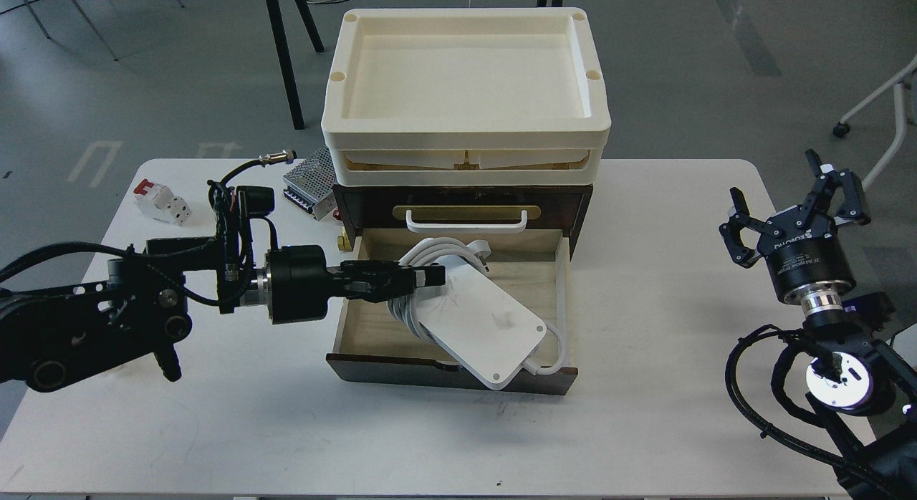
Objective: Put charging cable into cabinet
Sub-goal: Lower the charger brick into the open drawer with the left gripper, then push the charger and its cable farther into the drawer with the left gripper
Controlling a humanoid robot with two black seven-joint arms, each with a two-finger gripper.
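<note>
The cabinet (580,199) is a dark brown box at the table's middle back. Its light wood drawer (372,328) is pulled open toward me, and cream trays (466,77) are stacked on top. A white handle (466,223) sits above the drawer. The charging cable (487,321) is a flat white adapter held tilted above the drawer, its front corner over the drawer's front edge. Its cord is coiled at the far left end. My left gripper (423,276) reaches in from the left and is shut on the coiled cord. My right gripper (791,199) is open and empty at the table's right edge.
A white-and-red circuit breaker (161,203) and a perforated metal power supply (309,181) lie at the back left, beside the cabinet. A black cable with a metal plug (276,158) arcs above my left wrist. The white table (645,342) runs around the cabinet.
</note>
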